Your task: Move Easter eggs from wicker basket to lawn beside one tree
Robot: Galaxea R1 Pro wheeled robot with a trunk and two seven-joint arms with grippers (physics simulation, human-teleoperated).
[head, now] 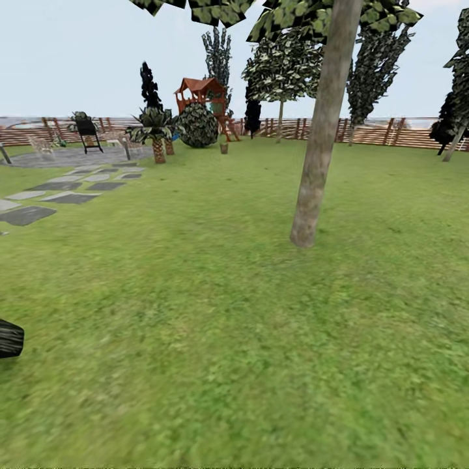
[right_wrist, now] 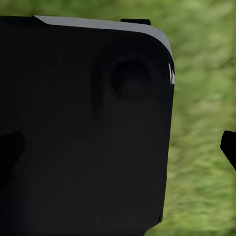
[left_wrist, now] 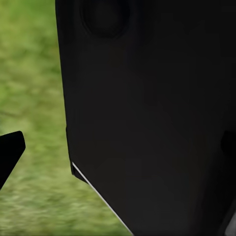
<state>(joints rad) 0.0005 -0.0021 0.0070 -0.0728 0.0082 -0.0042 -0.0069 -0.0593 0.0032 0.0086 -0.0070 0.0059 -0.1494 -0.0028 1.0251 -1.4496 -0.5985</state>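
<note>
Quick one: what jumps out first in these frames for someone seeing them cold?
The pale mottled tree trunk leaning up through the right-centre of the head view, rooted in a wide green lawn. Behind it, left of centre near the wooden fence, stand a red-roofed playhouse and a round dark bush, with grey stepping stones at far left. Both wrist views are mostly blocked by a dark robot body panel over blurred grass.

The lawn [head: 215, 339] spreads green and slightly patchy from near to far, ending at a wooden fence [head: 391, 133]. A tree [head: 319, 169] with a pale trunk stands on it right of centre, leaning a little. At far left, grey paving slabs [head: 62, 189] lie in the grass, leading to a paved patch with a chair [head: 88, 133]. Far off stand a small palm [head: 156, 133], a round dark bush [head: 198, 125] and a small pot [head: 224, 148].
</note>
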